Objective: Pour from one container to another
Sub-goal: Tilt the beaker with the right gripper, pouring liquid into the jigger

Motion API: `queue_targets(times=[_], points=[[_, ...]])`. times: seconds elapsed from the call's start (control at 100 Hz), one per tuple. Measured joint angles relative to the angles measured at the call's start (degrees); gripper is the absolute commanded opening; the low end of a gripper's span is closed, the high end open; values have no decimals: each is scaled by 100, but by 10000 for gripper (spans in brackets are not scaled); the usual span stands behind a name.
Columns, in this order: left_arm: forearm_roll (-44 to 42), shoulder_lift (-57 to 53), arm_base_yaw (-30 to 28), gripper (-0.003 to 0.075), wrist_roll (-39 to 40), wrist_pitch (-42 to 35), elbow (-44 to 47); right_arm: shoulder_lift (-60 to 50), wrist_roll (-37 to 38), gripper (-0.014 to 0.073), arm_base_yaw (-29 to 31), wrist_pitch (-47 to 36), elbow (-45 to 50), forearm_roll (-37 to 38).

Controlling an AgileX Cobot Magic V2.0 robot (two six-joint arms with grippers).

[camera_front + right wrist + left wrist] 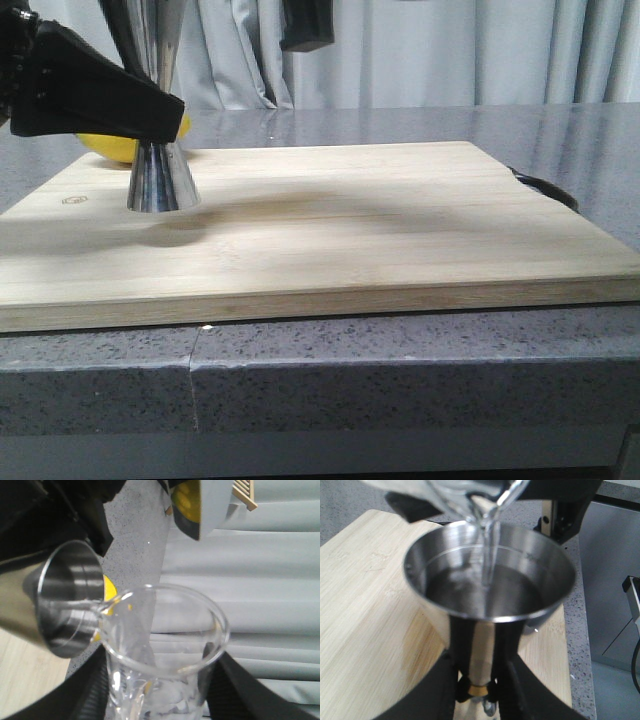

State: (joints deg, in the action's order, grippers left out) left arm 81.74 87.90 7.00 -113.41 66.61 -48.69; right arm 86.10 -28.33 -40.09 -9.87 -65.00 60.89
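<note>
Just above the pale bamboo cutting board (pixel 330 240) hangs the shiny steel hourglass jigger (pixel 160 175), its waist clamped by the left gripper (pixel 477 682). Above the jigger, the right gripper (pixel 160 690) grips the tilted clear glass beaker (pixel 162 650), pouring a thin stream; holding the lip centred should prevent spills.

The front camera sits low, near table height, facing forward across the pale wooden cutting board (pixel 330 230) toward grey curtains. The left wrist camera looks steeply down, very close, into the mouth of the shiny steel hourglass jigger (pixel 490 580). The right wrist camera looks along the clear glass beaker (pixel 165 645), close up. All three views share the jigger; both wrist views share the beaker.
</note>
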Motion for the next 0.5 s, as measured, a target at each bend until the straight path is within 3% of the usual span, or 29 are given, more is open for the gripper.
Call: queue_targets(times=[0.5], points=[[0,0,0,-19,0,0,0,0,0,176,0,0,0,44]])
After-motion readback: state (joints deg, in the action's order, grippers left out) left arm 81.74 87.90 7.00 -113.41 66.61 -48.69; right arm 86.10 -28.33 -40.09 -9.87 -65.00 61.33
